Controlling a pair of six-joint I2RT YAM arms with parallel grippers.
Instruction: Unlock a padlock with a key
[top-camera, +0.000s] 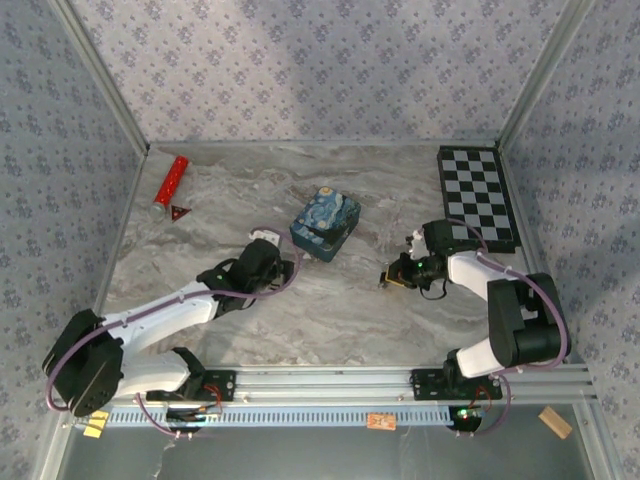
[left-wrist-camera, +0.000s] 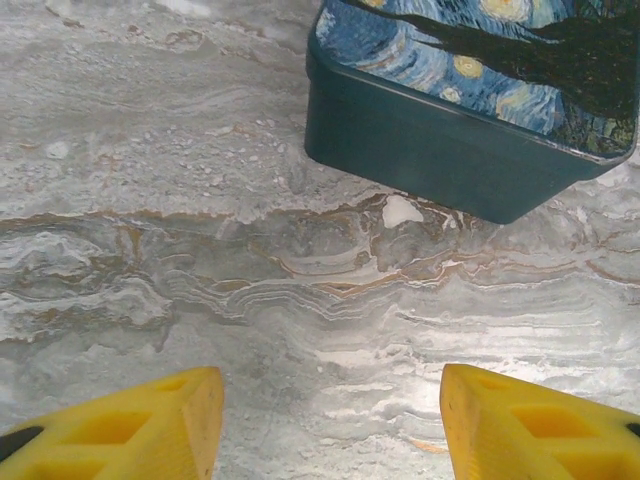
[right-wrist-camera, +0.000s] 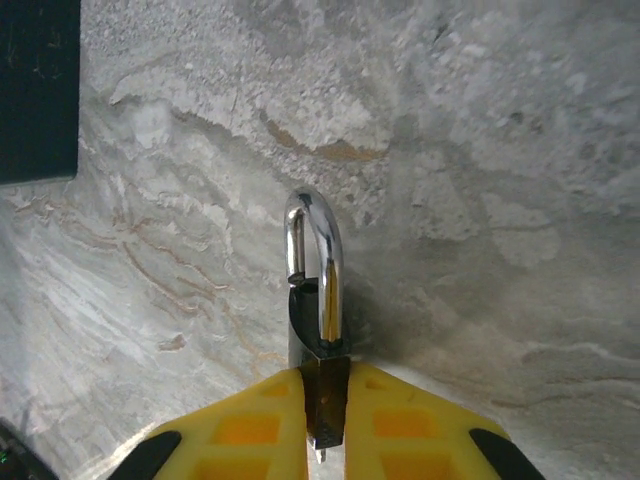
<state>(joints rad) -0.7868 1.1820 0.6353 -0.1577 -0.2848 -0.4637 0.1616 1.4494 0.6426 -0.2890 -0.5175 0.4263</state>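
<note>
Seen from above, both arms rose from the rail (top-camera: 330, 382) along the bottom edge of the frame. The left arm (top-camera: 160, 308) lay low and stretched toward the upper right. Its left gripper (top-camera: 278, 262) ended just left of centre, near the tin (top-camera: 325, 222) but apart from it. In its wrist view the two yellow fingers (left-wrist-camera: 150, 425) stood wide apart in the lower corners, with bare marble table (left-wrist-camera: 300, 300) between them and nothing gripped. The right arm (top-camera: 520, 322) folded at its elbow at the lower right and reached left, with the right gripper (top-camera: 393, 279) low over the table right of centre. In its wrist view the yellow pads (right-wrist-camera: 240, 430) were pinched onto the dark body of the padlock (right-wrist-camera: 322, 340), at the bottom centre of that frame. The padlock's long axis ran straight up the frame, and the silvery shackle (right-wrist-camera: 318, 255) pointed up, away from the gripper. Whether the shackle was latched could not be told. Beyond the left gripper, at the upper right of its view, sat the blue painted tin with its lid on, so its contents were hidden. Farther up the overhead view a chessboard (top-camera: 478, 195) lay at the upper right. A red cylinder (top-camera: 170, 180) lay at the upper left with a small dark-red triangle (top-camera: 180, 210) just below it.
</note>
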